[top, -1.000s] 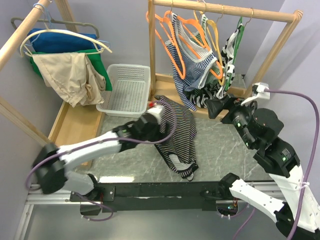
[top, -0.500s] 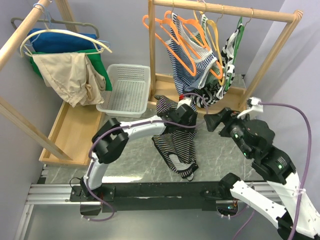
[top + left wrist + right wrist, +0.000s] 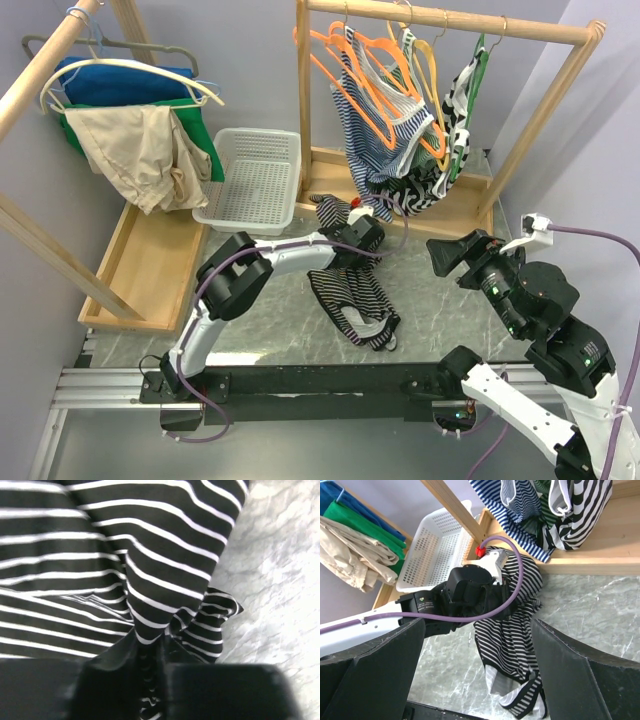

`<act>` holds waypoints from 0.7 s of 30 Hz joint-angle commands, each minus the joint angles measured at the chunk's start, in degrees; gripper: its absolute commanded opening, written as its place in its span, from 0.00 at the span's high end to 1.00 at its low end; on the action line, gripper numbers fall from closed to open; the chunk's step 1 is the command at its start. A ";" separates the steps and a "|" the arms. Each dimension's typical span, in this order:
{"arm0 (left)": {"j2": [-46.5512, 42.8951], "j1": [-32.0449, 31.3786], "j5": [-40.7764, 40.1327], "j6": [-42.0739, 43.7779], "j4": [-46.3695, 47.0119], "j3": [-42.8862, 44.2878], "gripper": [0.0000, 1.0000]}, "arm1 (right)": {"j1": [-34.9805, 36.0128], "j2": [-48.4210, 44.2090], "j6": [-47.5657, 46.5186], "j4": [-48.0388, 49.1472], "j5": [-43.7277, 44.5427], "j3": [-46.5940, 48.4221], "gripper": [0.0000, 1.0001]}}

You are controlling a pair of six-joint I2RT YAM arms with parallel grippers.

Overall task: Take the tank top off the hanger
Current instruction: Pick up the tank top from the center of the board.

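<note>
Marble tabletop [image 3: 450, 310]: left tool [image 3: 150, 652] has now pinched the striped tank top [image 3: 355, 295]; right tool [image 3: 455, 258] stays wide open.

In the left wrist view the left hand [image 3: 150, 652] is a dark blur along the bottom edge. A fold of the tank top [image 3: 165, 575] is lost between its fingers [image 3: 110, 672], and the cloth runs off the top and left edges. From above, the hand's own body covers its fingertips. The right hand [image 3: 477, 627] shows only blurred fingers [image 3: 370, 670], cut by the lower edge.
</note>
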 commanded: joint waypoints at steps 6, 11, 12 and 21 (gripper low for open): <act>-17.40 -0.08 -5.16 6.10 -5.02 1.01 0.99 | 0.16 -0.67 0.89 1.39 -0.25 0.01 0.06; -29.19 0.00 -10.43 11.30 -5.83 0.24 0.99 | 0.25 -0.14 0.90 2.97 -0.61 -0.70 0.06; -33.04 0.01 -11.14 12.70 -4.17 -2.20 0.99 | 0.16 -0.05 0.90 3.76 -1.13 -1.05 0.06; -50.73 -0.61 -8.96 10.71 6.40 -29.35 0.99 | 0.16 2.41 1.69 7.28 -4.21 -4.21 0.06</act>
